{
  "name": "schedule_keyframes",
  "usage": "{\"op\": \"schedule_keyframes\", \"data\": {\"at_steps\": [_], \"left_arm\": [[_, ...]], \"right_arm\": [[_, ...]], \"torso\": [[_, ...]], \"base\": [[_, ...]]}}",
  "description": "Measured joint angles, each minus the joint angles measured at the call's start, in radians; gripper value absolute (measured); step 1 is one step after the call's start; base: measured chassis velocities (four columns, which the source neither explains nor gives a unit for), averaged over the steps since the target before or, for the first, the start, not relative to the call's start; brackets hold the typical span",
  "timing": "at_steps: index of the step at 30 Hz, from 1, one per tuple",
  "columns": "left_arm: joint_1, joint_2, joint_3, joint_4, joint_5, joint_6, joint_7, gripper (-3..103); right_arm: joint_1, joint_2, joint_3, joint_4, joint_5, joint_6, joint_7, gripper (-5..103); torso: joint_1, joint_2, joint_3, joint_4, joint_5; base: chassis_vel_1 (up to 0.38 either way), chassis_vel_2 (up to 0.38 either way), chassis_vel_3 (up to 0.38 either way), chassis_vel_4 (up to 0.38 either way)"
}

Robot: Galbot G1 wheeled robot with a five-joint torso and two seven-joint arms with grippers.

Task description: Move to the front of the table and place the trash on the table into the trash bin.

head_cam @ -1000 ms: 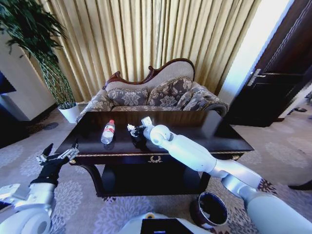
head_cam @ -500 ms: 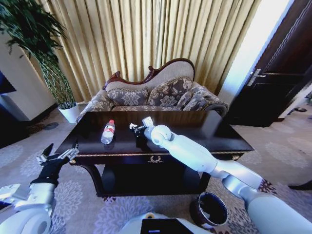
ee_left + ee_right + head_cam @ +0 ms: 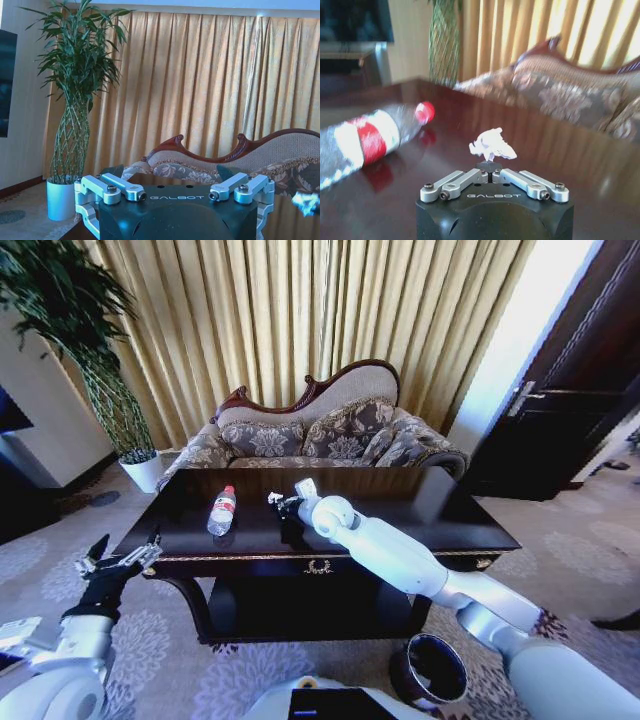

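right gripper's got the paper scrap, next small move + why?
Probably lift the right gripper straight up off the table. In the right wrist view its fingers are shut on the paper scrap, low over the tabletop. The trash bin sits on the floor near the robot's right side, so height comes before swinging back. The bottle lies clear, beside it.
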Motion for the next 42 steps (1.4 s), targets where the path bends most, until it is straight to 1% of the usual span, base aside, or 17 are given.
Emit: {"op": "schedule_keyframes", "data": {"at_steps": [5,9,11,12,14,15,17,18,20,21,23,24,27,30,31,37,42], "left_arm": [[-0.006,0.0,0.0,0.0,-0.002,0.0,-0.001,100],[-0.007,0.0,-0.005,0.0,-0.011,-0.006,-0.001,100],[-0.007,0.003,-0.015,0.0,-0.019,-0.013,0.002,100],[-0.007,0.003,-0.015,0.0,-0.019,-0.013,0.002,100],[-0.006,0.007,-0.019,0.0,-0.023,-0.019,0.005,100],[-0.006,0.007,-0.019,0.0,-0.023,-0.019,0.005,100],[-0.007,0.008,-0.02,0.0,-0.025,-0.022,0.006,100],[-0.007,0.008,-0.02,0.0,-0.025,-0.022,0.006,100],[-0.008,0.012,-0.02,0.0,-0.025,-0.026,0.011,100],[-0.008,0.012,-0.02,0.0,-0.025,-0.026,0.011,100],[-0.011,0.016,-0.019,0.0,-0.024,-0.034,0.013,100],[-0.011,0.016,-0.019,0.0,-0.024,-0.034,0.013,100],[-0.012,0.021,-0.022,0.007,-0.023,-0.039,0.02,100],[-0.011,0.026,-0.032,0.014,-0.025,-0.045,0.024,100],[-0.011,0.026,-0.032,0.014,-0.025,-0.045,0.024,100],[-0.018,0.049,-0.039,0.017,-0.039,-0.051,0.032,100],[-0.013,0.06,-0.028,0.013,-0.037,-0.051,0.039,100]], "right_arm": [[-0.048,-0.058,0.072,0.056,-0.084,0.065,-0.008,0],[-0.101,-0.102,0.151,0.091,-0.136,0.079,-0.008,0],[-0.177,-0.159,0.243,0.127,-0.199,0.089,-0.008,0],[-0.177,-0.159,0.243,0.127,-0.199,0.089,-0.008,0],[-0.267,-0.213,0.342,0.165,-0.225,0.091,-0.009,0],[-0.267,-0.213,0.342,0.165,-0.225,0.091,-0.009,0],[-0.37,-0.252,0.434,0.191,-0.253,0.097,-0.027,0],[-0.37,-0.252,0.434,0.191,-0.253,0.097,-0.027,0],[-0.488,-0.294,0.545,0.23,-0.278,0.116,-0.045,0],[-0.488,-0.294,0.545,0.23,-0.278,0.116,-0.045,0],[-0.6,-0.329,0.648,0.273,-0.326,0.149,-0.049,0],[-0.6,-0.329,0.648,0.273,-0.326,0.149,-0.049,0],[-0.717,-0.344,0.754,0.332,-0.353,0.165,-0.046,0],[-0.802,-0.33,0.838,0.365,-0.357,0.167,-0.041,0],[-0.802,-0.33,0.838,0.365,-0.357,0.167,-0.041,0],[-1.003,-0.269,1.029,0.442,-0.346,0.251,-0.106,0],[-1.097,-0.229,1.103,0.493,-0.34,0.274,-0.114,0]], "torso": [[0.0,0.0,0.0,0.0,0.0001],[0.0,0.0,0.0,-0.0002,0.0001],[0.0,0.0,0.0,-0.0003,0.0003],[0.0,0.0,0.0,-0.0003,0.0003],[0.0,0.0,0.0,0.0,0.0001],[0.0,0.0,0.0,0.0,0.0001],[0.0,0.0,0.0,-0.0001,0.0003],[0.0,0.0,0.0,-0.0001,0.0003],[0.0,0.0,0.0,-0.0004,0.0004],[0.0,0.0,0.0,-0.0004,0.0004],[0.0,0.0,0.0,-0.0002,0.0002],[0.0,0.0,0.0,-0.0002,0.0002],[0.0,0.0,0.0,-0.0002,0.0],[0.0,0.0,0.0,0.0003,0.0],[0.0,0.0,0.0,0.0003,0.0],[0.0,0.0,0.0,-0.0002,0.0],[0.0,0.0,0.0,-0.0002,-0.0002]], "base": [[0.0,0.0,0.0,0.0],[0.0,0.0,0.0,0.0],[0.0,0.0,0.0,0.0],[0.0,0.0,0.0,0.0],[0.0,0.0,0.0,0.0],[0.0,0.0,0.0,0.0],[0.0,0.0,0.0,0.0],[0.0,0.0,0.0,0.0],[0.0,0.0,0.0,0.0],[0.0,0.0,0.0,0.0],[0.0,0.0,0.0,0.0],[0.0,0.0,0.0,0.0],[0.0,0.0,0.0,0.0],[0.0,0.0,0.0,0.0],[0.0,0.0,0.0,0.0],[0.0,0.0,0.0,0.0],[0.0,0.0,0.0,0.0]]}}
